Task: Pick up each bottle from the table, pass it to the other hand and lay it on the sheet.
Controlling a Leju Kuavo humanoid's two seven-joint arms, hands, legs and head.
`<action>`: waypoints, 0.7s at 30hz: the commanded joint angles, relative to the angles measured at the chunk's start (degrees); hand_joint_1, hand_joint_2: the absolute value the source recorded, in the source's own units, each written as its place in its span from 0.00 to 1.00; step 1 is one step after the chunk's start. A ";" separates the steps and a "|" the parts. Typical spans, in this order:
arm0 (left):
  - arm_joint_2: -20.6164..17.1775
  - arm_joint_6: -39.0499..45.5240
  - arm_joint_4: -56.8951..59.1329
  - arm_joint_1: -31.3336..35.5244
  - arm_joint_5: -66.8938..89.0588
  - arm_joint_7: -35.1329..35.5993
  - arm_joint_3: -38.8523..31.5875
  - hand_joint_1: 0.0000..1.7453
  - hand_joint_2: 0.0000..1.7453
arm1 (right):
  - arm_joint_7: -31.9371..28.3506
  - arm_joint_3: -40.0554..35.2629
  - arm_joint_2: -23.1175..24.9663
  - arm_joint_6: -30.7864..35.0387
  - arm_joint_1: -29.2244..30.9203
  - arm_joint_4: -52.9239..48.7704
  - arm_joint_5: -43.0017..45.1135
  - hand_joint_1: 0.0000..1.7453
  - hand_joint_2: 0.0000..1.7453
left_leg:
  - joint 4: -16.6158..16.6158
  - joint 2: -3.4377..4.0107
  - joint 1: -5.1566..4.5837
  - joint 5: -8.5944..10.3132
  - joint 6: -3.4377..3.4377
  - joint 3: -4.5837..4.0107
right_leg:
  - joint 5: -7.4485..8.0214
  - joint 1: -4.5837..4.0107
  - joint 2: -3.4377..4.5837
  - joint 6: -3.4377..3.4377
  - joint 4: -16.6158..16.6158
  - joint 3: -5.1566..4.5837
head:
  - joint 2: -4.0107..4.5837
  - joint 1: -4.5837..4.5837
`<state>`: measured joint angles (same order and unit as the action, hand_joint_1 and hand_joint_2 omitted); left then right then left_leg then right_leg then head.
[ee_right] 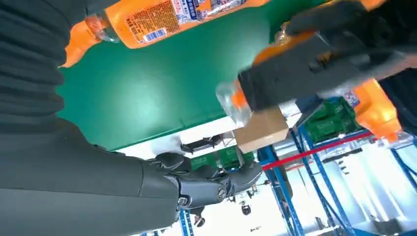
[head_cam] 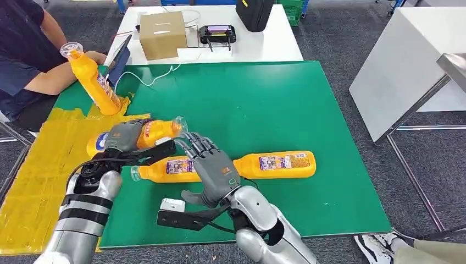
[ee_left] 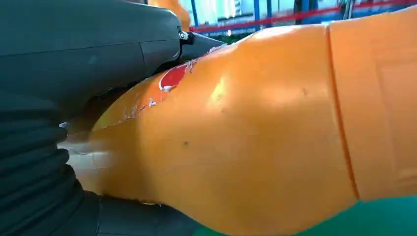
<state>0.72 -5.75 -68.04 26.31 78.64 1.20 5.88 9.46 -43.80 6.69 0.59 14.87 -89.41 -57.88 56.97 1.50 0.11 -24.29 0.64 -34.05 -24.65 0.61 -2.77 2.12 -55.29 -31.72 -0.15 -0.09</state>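
From the head view, I am seeing my left hand (head_cam: 125,137) gripping an orange bottle (head_cam: 156,132) around its body, above the seam where the yellow sheet (head_cam: 38,170) meets the green table (head_cam: 264,104). The held bottle's long axis is running roughly level, its clear neck pointing toward my right side and its base toward the sheet. My right hand (head_cam: 211,165) is hovering just beside that neck with fingers spread and holding nothing. Beneath it, two more bottles are lying on the green surface: one (head_cam: 165,169) partly hidden by the hand, neck pointing left, and another (head_cam: 280,164) lying across the table. A person is behind a further bottle (head_cam: 93,80) standing upright on the sheet's far end.

In the left wrist view, I am watching the bottle's orange body (ee_left: 255,128) pressed against the hand's dark fingers (ee_left: 88,44).

In the right wrist view, my right fingers (ee_right: 206,184) are lying loose, apart from the held bottle (ee_right: 236,101).
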 commanded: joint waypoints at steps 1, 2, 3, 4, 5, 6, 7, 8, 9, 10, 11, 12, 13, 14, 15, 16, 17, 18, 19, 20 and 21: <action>-1.80 -1.78 10.36 3.72 0.48 -0.77 -0.45 1.00 1.00 | 0.06 0.56 -1.96 -1.44 0.38 -0.97 -0.06 0.00 1.00 | -0.01 -0.14 0.04 -0.02 -0.04 0.11 | -0.04 -0.01 0.09 -0.05 0.02 0.15 | 0.00 0.00; -1.76 -1.85 10.91 3.94 0.31 -1.08 -0.43 1.00 1.00 | 0.01 0.60 -2.03 -1.46 0.52 -0.85 -0.13 0.00 1.00 | 0.02 -0.15 0.06 -0.04 -0.05 0.13 | -0.06 -0.03 0.13 -0.07 0.01 0.18 | 0.00 0.00; -1.95 -2.30 11.64 4.16 0.47 -1.37 -0.02 1.00 1.00 | -0.03 0.85 -1.98 -1.49 0.37 -0.67 -0.16 0.00 1.00 | -0.01 -0.12 0.04 -0.02 -0.03 0.10 | -0.03 -0.02 0.09 -0.05 0.02 0.14 | 0.00 0.00; -2.00 -2.31 11.67 4.21 0.60 -1.43 0.14 1.00 1.00 | -0.04 0.89 -1.96 -1.50 0.45 -0.71 -0.17 0.00 1.00 | 0.00 -0.18 0.06 -0.04 -0.05 0.16 | -0.06 -0.03 0.12 -0.07 0.02 0.21 | 0.00 0.00; -2.40 -1.49 11.52 4.07 1.38 -2.42 1.32 0.31 1.00 | 0.00 1.12 -1.92 -1.67 0.42 -0.83 -0.31 0.00 1.00 | 0.01 -0.12 0.06 -0.02 -0.03 0.07 | -0.03 -0.04 0.09 -0.05 0.03 0.12 | 0.00 0.02; -2.58 -1.47 11.92 4.05 1.44 -2.62 1.52 0.00 1.00 | -0.13 1.13 -1.97 -1.80 0.45 -0.64 -0.32 0.00 1.00 | 0.03 -0.19 0.07 -0.04 -0.05 0.12 | -0.07 -0.03 0.10 -0.07 -0.01 0.18 | 0.00 -0.02; -2.98 -2.49 12.73 4.35 2.52 -1.92 2.39 0.00 0.00 | -0.20 1.13 -1.96 -1.93 0.46 -0.63 -0.31 0.00 1.00 | 0.01 -0.15 0.05 -0.02 -0.03 0.07 | -0.04 -0.02 0.06 -0.05 0.01 0.12 | 0.00 0.02; -3.11 -2.89 13.89 4.74 3.20 -1.47 2.82 0.00 0.00 | -0.25 1.33 -1.69 -2.01 0.47 0.04 -0.33 0.00 1.00 | 0.02 -0.18 0.07 -0.03 -0.05 0.11 | -0.06 -0.04 0.09 -0.07 0.01 0.18 | 0.00 0.00; -3.04 -2.66 14.74 4.84 2.67 -2.02 2.57 0.00 0.00 | -0.34 1.49 -1.63 -2.02 0.42 0.60 -0.35 0.00 1.00 | 0.04 -0.25 0.08 -0.05 -0.06 0.17 | -0.09 -0.04 0.13 -0.10 -0.01 0.24 | 0.00 0.00; -3.08 -2.63 14.92 4.81 2.60 -2.09 2.51 0.00 0.00 | -0.37 1.50 -1.67 -2.04 0.36 0.74 -0.36 0.00 1.00 | 0.00 -0.17 0.04 -0.01 -0.04 0.11 | -0.04 -0.02 0.07 -0.06 0.02 0.16 | 0.00 0.00; -3.16 -2.63 15.19 4.80 2.57 -2.10 2.47 0.00 0.00 | -0.48 1.47 -1.70 -2.06 0.34 0.94 -0.35 0.00 1.00 | -0.02 -0.17 0.06 -0.02 -0.05 0.16 | -0.05 -0.02 0.12 -0.08 0.04 0.21 | 0.00 0.02; -3.24 -2.43 15.37 4.87 2.62 -2.23 2.58 0.00 0.00 | -0.68 1.39 -1.75 -2.02 0.43 1.00 -0.41 0.00 1.00 | -0.05 -0.11 0.03 0.00 -0.04 0.13 | -0.02 -0.01 0.10 -0.06 0.06 0.16 | 0.00 0.00; -3.25 -2.44 15.73 5.07 2.58 -2.21 2.53 0.00 0.00 | -0.68 1.57 -1.67 -2.10 0.33 1.01 -0.41 0.00 1.00 | -0.01 -0.15 0.04 -0.03 -0.05 0.16 | -0.05 -0.01 0.14 -0.07 0.02 0.20 | 0.00 -0.02; -3.33 -2.41 16.17 5.41 2.37 -2.22 2.34 0.00 0.00 | -0.74 1.71 -1.67 -2.17 0.36 1.33 -0.53 0.00 1.00 | -0.03 -0.14 0.06 -0.01 -0.04 0.13 | -0.02 -0.03 0.09 -0.06 0.06 0.17 | 0.00 0.02; -3.38 -2.40 16.19 5.55 2.38 -2.21 2.33 0.00 0.00 | -0.71 1.81 -1.70 -2.23 0.41 1.42 -0.59 0.00 1.00 | -0.03 -0.18 0.06 -0.02 -0.05 0.17 | -0.05 -0.03 0.12 -0.07 0.05 0.22 | 0.00 0.00; -3.42 -2.38 16.09 5.82 2.37 -2.22 2.30 0.00 0.00 | -0.70 1.95 -1.72 -2.24 0.57 1.46 -0.60 0.00 1.00 | -0.02 -0.12 0.03 0.00 -0.03 0.09 | -0.02 -0.01 0.07 -0.04 0.03 0.12 | 0.00 0.00; -3.41 -2.44 16.01 5.90 1.96 -2.33 2.00 0.00 0.00 | -0.45 2.32 -1.64 -2.64 0.66 2.06 -0.71 0.00 1.00 | 0.00 -0.18 0.09 -0.04 -0.05 0.17 | -0.06 -0.05 0.15 -0.08 0.04 0.23 | 0.00 0.00; -3.25 -2.37 15.90 6.13 1.46 -2.50 1.68 0.00 0.00 | -0.04 2.70 -1.57 -3.04 0.96 2.73 -0.95 0.00 1.00 | 0.00 -0.19 0.08 -0.04 -0.05 0.18 | -0.06 -0.05 0.13 -0.07 0.05 0.24 | 0.00 0.02; -3.30 -2.31 16.03 6.30 1.07 -2.51 1.47 0.00 0.00 | 0.00 3.23 -1.32 -3.08 1.18 4.10 -0.89 0.00 1.00 | 0.01 -0.16 0.07 -0.04 -0.04 0.15 | -0.06 -0.03 0.15 -0.07 0.03 0.21 | 0.00 0.00; -2.88 -2.09 15.97 6.48 -0.42 -3.26 0.56 0.00 0.00 | -0.01 3.64 -1.06 -3.14 1.47 5.14 -0.85 0.00 1.00 | -0.02 -0.11 0.05 0.00 -0.03 0.09 | -0.02 -0.02 0.08 -0.04 0.04 0.13 | 0.00 0.00; -2.08 -2.00 15.46 6.59 -2.75 -3.72 -1.10 0.00 0.00 | 0.56 3.87 -0.98 -4.14 2.01 6.15 -1.10 0.00 1.00 | 0.02 -0.17 0.08 -0.03 -0.05 0.14 | -0.04 -0.05 0.14 -0.07 0.03 0.20 | 0.00 0.00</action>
<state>-1.90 -7.78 -57.33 28.75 80.63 -1.09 6.38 9.07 -42.30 6.58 -1.79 14.16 -90.31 -58.79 56.97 1.49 0.11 -24.29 0.64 -34.05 -24.65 0.61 -2.77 2.12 -55.29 -31.71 -0.15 -0.09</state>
